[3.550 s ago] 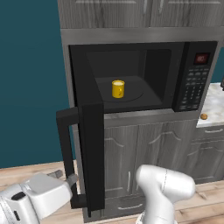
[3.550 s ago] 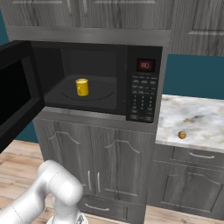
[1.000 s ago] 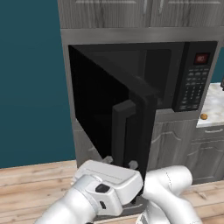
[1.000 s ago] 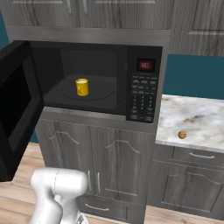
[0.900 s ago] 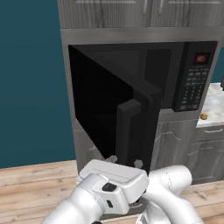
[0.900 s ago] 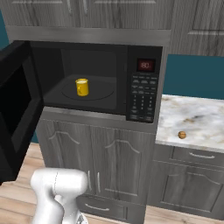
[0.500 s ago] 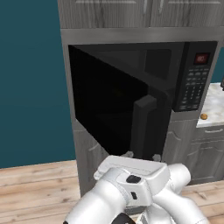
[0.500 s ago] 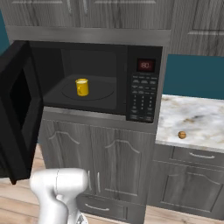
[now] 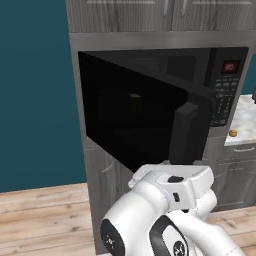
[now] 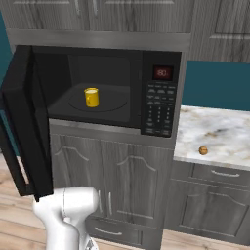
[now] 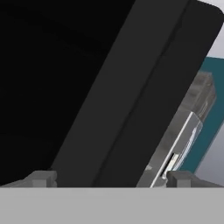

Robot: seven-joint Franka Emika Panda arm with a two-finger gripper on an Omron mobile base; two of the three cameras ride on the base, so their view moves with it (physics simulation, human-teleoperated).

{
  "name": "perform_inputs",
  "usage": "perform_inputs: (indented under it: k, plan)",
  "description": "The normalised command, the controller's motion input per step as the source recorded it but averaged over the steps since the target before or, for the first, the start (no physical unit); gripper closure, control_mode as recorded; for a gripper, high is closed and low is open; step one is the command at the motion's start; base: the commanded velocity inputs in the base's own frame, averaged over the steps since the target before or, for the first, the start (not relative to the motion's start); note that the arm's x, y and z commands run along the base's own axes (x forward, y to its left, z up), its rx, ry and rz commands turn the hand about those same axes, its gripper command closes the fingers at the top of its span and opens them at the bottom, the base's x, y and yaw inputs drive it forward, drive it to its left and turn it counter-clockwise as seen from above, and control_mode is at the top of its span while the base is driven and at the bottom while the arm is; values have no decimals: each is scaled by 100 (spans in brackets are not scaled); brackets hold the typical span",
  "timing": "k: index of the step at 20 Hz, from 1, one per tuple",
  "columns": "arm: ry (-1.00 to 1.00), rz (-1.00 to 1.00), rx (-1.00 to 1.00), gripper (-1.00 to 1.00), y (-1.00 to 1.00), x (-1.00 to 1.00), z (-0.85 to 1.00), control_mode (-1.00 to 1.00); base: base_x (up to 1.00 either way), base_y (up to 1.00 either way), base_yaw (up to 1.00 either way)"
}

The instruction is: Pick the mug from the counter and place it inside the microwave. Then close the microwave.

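A yellow mug [image 10: 91, 97] stands upright on the round plate inside the black microwave [image 10: 161, 100], left of centre in the cavity, as seen from the right base view. The door [image 10: 27, 124] is partly open, hinged at the left and angled out from the cavity, its edge facing the right camera; from the left base view its dark glass panel [image 9: 130, 117] covers most of the opening, with the long bar handle [image 9: 182, 130] at its free edge, close to the keypad. The red display [image 10: 161, 73] glows above the buttons. The white arm [image 9: 170, 210] sits low in front of the grey cabinets, below the door. In the hand view, the hand [image 11: 109, 179] is pressed up near the door's dark bar, its two fingertips [image 11: 41, 178] set wide apart at either side with the bar between them; whether they touch it cannot be told. To the right of the microwave, a small brown lump [image 10: 203, 150] lies on the marble surface [image 10: 219, 132].
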Motion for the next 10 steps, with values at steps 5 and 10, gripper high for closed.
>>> perform_inputs:
  k: [5,10]
  plan:
    - [0,0,0,-100,-41,32,2,-100,0,0,0]
    - [0,0,0,-100,-38,37,0,-100,0,0,0]
